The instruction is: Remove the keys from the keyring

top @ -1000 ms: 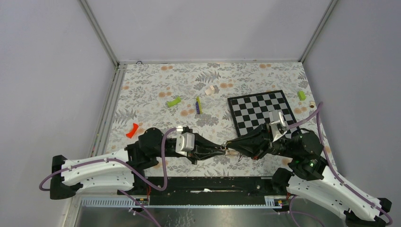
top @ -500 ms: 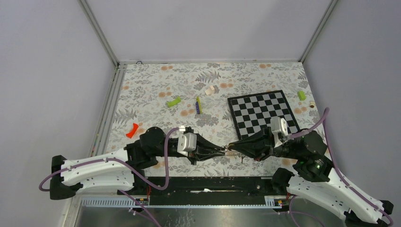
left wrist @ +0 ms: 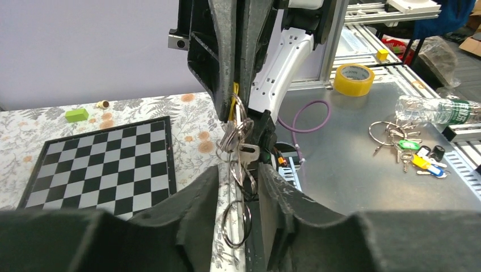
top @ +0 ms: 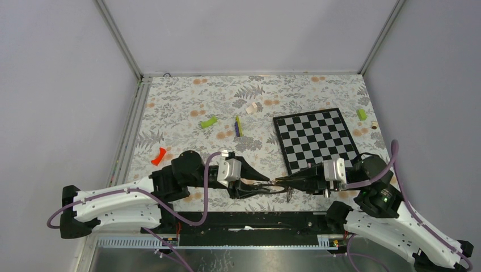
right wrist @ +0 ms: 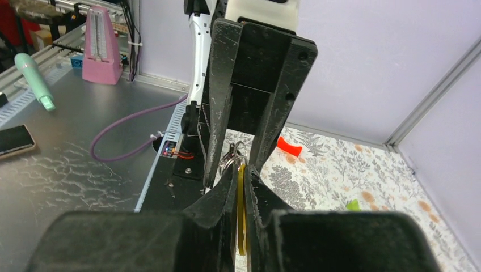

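Seen from above, the two arms meet tip to tip over the near edge of the floral table (top: 187,102), at about 6 o'clock on its surface. The left gripper (top: 265,183) reaches in from 9 o'clock and the right gripper (top: 281,181) from 3 o'clock. The keys (left wrist: 241,144) hang in a small silvery bunch between them, clear of the cloth. In the right wrist view, the right gripper's fingers are pressed together on a thin yellow tag (right wrist: 241,218) that stands edge-on between the pads. The left wrist view shows the same tag at 12 o'clock of the bunch, pinched between the tips coming down from above. The left gripper's fingers (left wrist: 198,195) stand apart, with the bunch dangling in the gap between them. The keyring (left wrist: 223,224) appears as wire loops threaded through the keys, one at the top of the bunch and one hanging at 6 o'clock. Which loop is the main hoop is hard to tell at this angle. From the meeting point, the checkered board (top: 315,136) lies at about 1 o'clock, a lime-green block (top: 209,121) at 11 o'clock and a red piece (top: 159,156) at 9 o'clock. A second bunch of tagged keys (left wrist: 411,153) lies on the metal bench beyond the table.
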Tool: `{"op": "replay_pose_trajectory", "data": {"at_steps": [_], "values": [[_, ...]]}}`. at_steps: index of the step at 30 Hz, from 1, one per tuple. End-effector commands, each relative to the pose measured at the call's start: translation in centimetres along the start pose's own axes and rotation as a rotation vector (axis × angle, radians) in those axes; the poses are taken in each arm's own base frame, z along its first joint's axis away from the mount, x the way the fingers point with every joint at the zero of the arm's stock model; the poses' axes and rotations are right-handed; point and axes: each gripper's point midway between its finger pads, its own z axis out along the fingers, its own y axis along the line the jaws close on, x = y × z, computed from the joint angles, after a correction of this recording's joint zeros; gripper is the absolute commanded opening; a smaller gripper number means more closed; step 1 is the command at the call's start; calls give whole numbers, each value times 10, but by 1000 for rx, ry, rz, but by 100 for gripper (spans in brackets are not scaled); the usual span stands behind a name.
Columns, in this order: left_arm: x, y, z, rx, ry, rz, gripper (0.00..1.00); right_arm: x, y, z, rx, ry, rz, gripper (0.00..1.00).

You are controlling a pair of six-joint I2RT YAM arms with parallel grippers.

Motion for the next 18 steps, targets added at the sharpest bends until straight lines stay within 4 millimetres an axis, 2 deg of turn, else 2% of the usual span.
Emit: {"op": "replay_pose_trajectory", "data": {"at_steps": [1,7,18], "values": [[-29,-2,-3,4,-70,13,41,-32,6,-3,-63,-76,-196,0],[-39,-6,-7,16,-103,27,48,-31,10,-4,-96,-81,-262,0],[-53,-17,-4,90,-119,38,44,-15,19,-7,-163,-32,-343,0]]}}
